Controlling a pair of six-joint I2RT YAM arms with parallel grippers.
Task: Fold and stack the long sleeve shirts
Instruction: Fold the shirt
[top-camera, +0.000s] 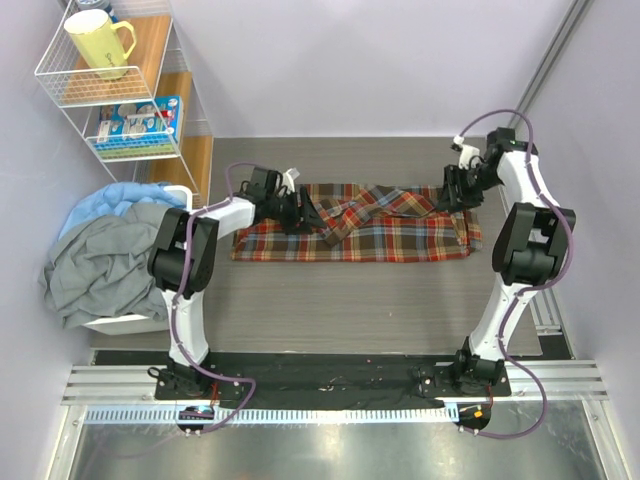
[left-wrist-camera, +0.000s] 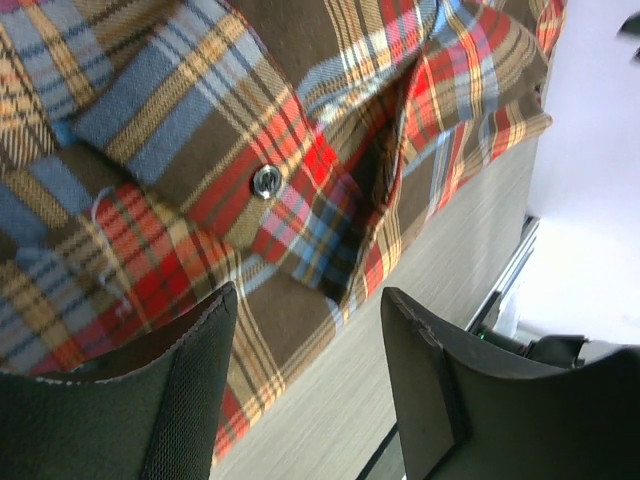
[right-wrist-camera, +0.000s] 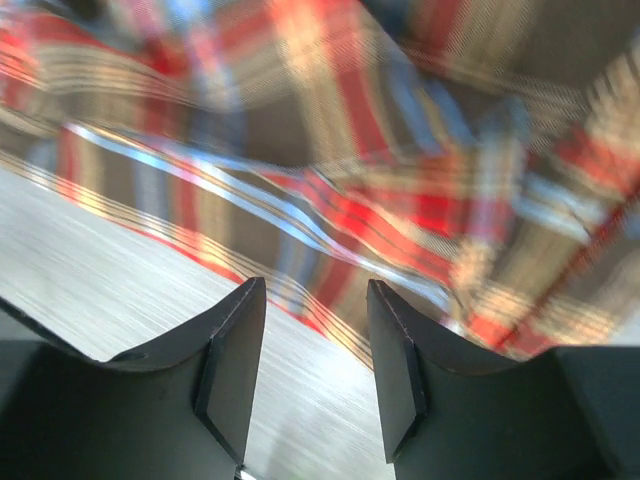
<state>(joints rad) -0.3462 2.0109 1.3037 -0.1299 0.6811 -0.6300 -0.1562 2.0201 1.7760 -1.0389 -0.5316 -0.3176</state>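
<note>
Plaid shirt (top-camera: 380, 238) in long folded band, rumpled; left pincer (left-wrist-camera: 308, 300) wide, right pincer (right-wrist-camera: 315, 290) narrower, both empty.

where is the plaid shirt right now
In the top view the plaid shirt lies across the middle of the table, with the left gripper over its left part and the right gripper over its right end.

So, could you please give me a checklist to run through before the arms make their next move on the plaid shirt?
1. Left gripper open and empty: ok.
2. Right gripper open and empty: ok.
3. Plaid shirt wholly on the table: ok.
4. Shirt lying flat: not ok, folds bunch across its middle.
5. Right gripper's exact spot over the fabric: cannot tell, wrist view blurred.
</note>
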